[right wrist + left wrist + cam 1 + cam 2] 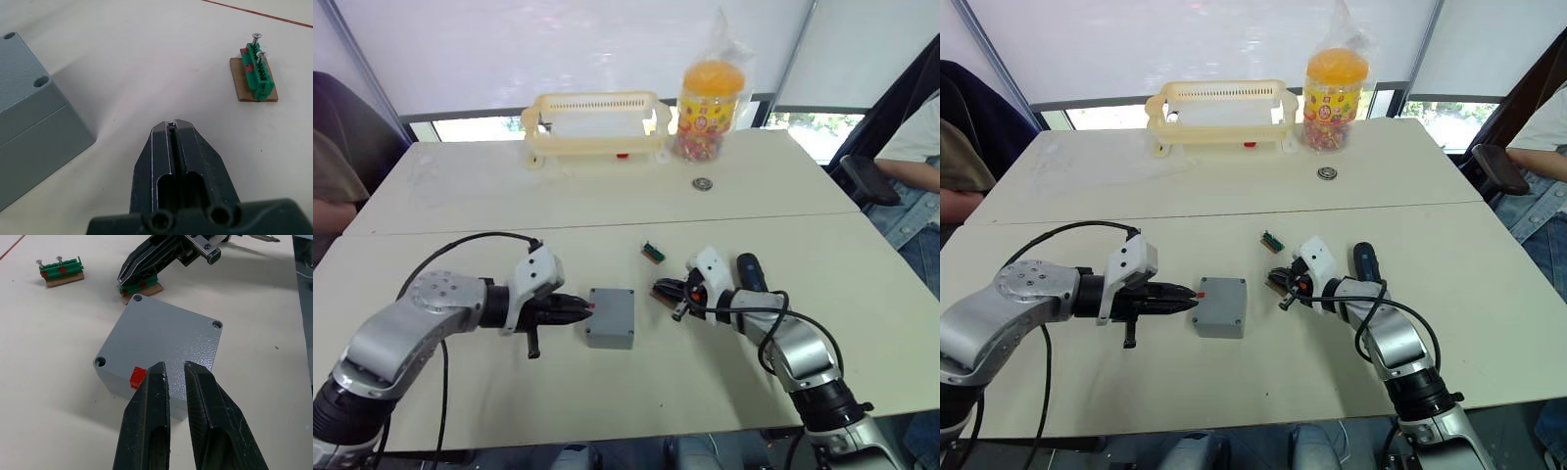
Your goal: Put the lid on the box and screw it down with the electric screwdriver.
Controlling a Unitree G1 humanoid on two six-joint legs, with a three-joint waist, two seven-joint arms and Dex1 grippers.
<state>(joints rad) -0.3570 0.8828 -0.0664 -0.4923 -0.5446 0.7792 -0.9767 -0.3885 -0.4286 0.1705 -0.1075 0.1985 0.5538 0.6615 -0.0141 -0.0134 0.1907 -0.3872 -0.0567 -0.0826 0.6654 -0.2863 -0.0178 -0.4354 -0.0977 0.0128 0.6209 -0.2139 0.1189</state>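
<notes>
The grey box (609, 335) stands at the table's middle with the lid (166, 330) lying flat on top, its corner screw holes empty. My left gripper (581, 306) points at the box's left side, right by its red mark (138, 377); its fingers are nearly together with nothing between them. My right gripper (170, 126) hovers just right of the box, shut, above a green screw holder (142, 285). A second green holder (257, 73) carries two upright screws. The black electric screwdriver (749, 270) lies on the table beside my right forearm.
At the far side stand a yellow basket (597, 122) and a candy jar in a plastic bag (710, 98), with a small round metal part (704, 183) in front. People sit at the left (333, 186) and right (915, 166) edges.
</notes>
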